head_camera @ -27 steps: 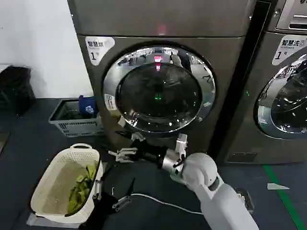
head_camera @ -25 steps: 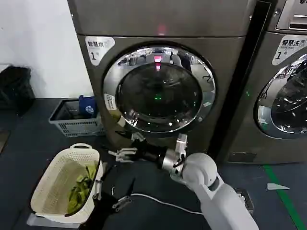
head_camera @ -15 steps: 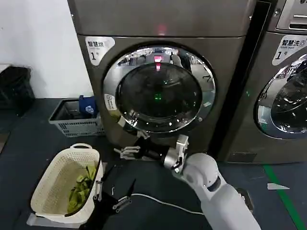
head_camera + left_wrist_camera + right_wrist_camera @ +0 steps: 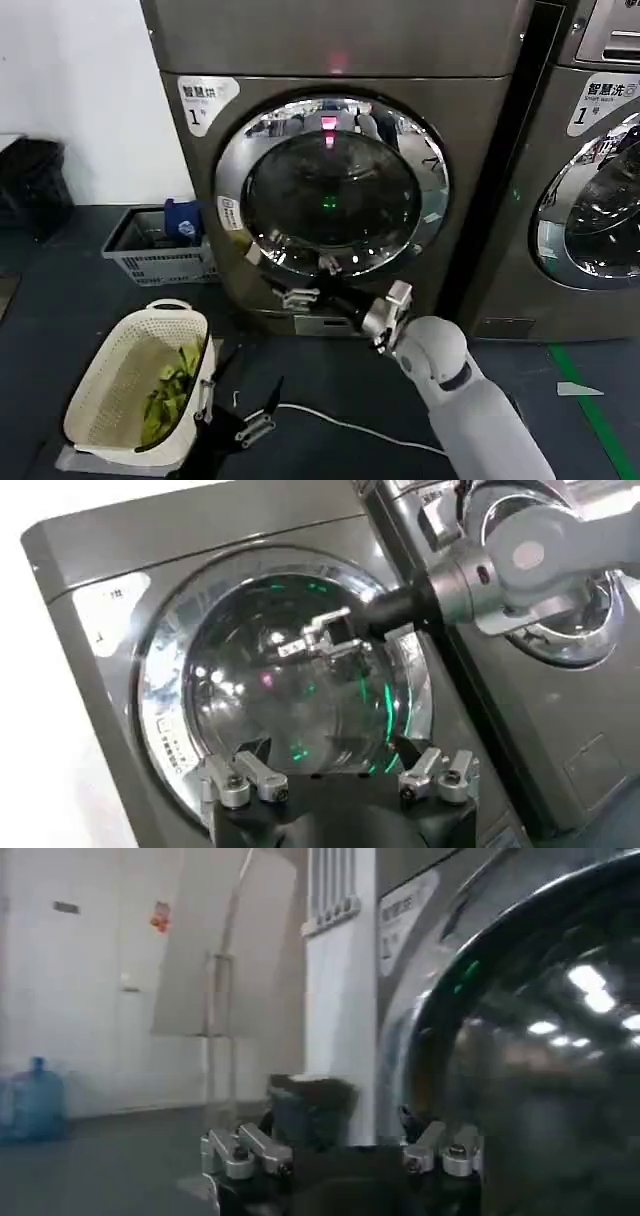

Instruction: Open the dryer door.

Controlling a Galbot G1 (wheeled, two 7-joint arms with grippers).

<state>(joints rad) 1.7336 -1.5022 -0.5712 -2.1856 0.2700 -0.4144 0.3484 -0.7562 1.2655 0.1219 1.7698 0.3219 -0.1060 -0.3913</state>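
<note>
Dryer door (image 4: 331, 190) shut, flush in machine front; right gripper (image 4: 300, 296) fingers spread, tips just below chrome rim's lower-left arc, likely seeking edge to hook; left gripper (image 4: 240, 420) low, spread, idle

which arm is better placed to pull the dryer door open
Likely the right. Its end effector is open at the lower chrome rim of the dryer door, which looks shut. The left end effector sits low near the floor beside the laundry basket, well away from the door.
</note>
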